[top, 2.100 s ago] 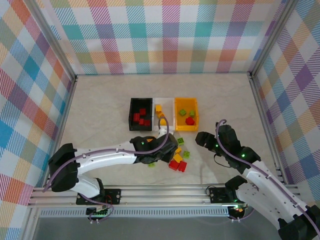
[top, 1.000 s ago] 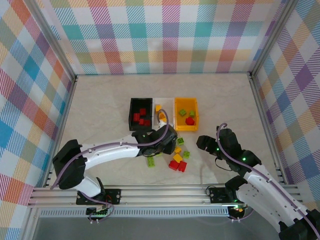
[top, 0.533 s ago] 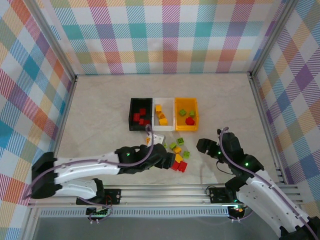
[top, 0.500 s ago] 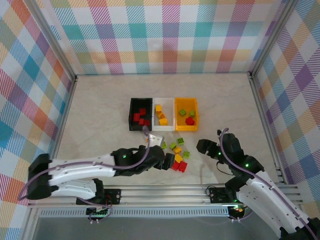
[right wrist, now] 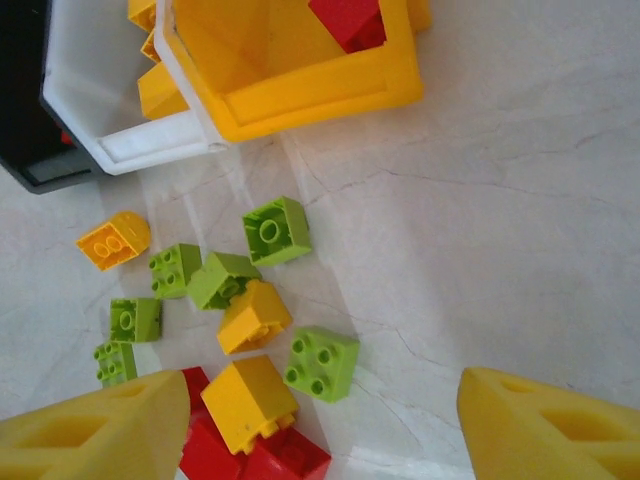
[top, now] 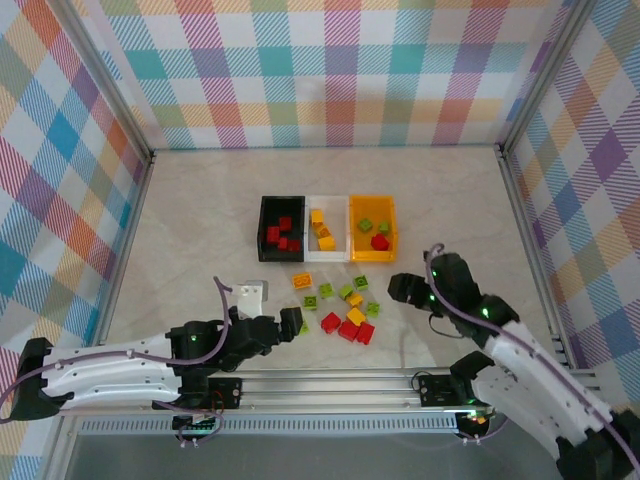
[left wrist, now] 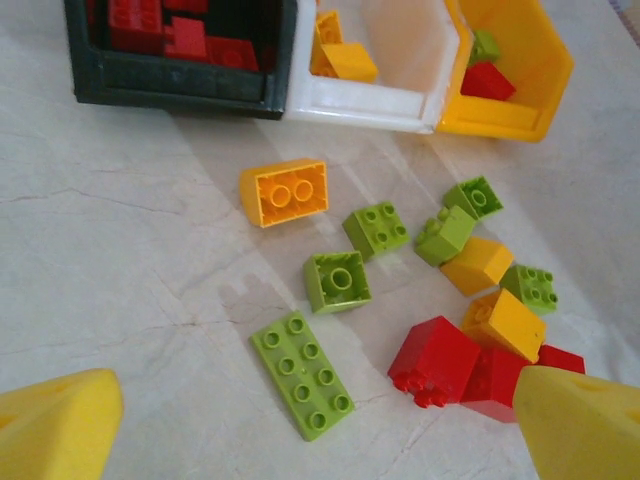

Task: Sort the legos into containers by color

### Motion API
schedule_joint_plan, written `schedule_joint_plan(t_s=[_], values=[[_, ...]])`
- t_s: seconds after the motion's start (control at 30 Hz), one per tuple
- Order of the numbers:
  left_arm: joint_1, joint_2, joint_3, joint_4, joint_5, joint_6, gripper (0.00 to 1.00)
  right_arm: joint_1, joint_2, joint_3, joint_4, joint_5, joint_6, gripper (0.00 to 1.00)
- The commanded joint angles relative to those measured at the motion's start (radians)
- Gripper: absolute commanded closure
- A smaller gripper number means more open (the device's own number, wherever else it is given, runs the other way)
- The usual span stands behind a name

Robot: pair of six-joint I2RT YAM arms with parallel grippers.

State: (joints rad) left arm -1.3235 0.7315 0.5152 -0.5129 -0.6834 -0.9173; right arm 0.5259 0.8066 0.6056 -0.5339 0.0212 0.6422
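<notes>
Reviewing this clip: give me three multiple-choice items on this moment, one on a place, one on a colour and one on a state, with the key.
1. Where is the long green plate?
A) inside a bin
B) flat on the table
C) between a gripper's fingers

2. What colour are the bricks in the white bin?
A) green
B) red
C) yellow-orange

3. How is the left gripper?
A) open, empty
B) shut on a brick
C) shut, empty

Key:
1 B: it lies studs up on the marble, with nothing gripping it.
2 C: all three bricks visible in that bin are yellow-orange.
3 A: in the left wrist view its fingertips stand far apart with nothing between them.
</notes>
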Motion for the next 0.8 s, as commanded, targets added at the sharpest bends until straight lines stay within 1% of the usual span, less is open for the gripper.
schedule_joint_plan(t_s=[0.0, 0.07, 0.17, 0.3, 0.37, 0.53, 0.63, 0.77], values=[[0.001, -0.031, 0.009, -0.089, -0.065, -0.055, 0.00, 0.006, 0.194, 0.175, -0.052, 0.001, -0.085, 0.33], [0.001, -0.043, 0.006, -0.103, -0.064, -0.067, 0.00, 0.006, 0.326, 0.276, -0.079, 0.020, -0.118, 0.39], [0.001, -0.060, -0.002, -0.104, -0.054, -0.066, 0.00, 0.006, 0.474, 0.401, -0.097, 0.044, -0.159, 0.46], [0.004, -0.076, -0.003, -0.114, -0.050, -0.064, 0.00, 0.007, 0.685, 0.573, -0.154, 0.070, -0.208, 0.51], [0.004, -0.087, -0.003, -0.120, -0.051, -0.061, 0.00, 0.006, 0.786, 0.657, -0.192, 0.105, -0.225, 0.54], [0.007, -0.121, -0.029, -0.118, -0.042, -0.058, 0.00, 0.002, 0.949, 0.792, -0.258, 0.188, -0.266, 0.55], [0.009, -0.146, -0.047, -0.119, -0.034, -0.063, 0.00, 0.000, 1.022, 0.849, -0.291, 0.219, -0.275, 0.53], [0.007, -0.181, -0.064, -0.121, -0.041, -0.065, 0.00, 0.000, 1.094, 0.897, -0.304, 0.249, -0.282, 0.53]])
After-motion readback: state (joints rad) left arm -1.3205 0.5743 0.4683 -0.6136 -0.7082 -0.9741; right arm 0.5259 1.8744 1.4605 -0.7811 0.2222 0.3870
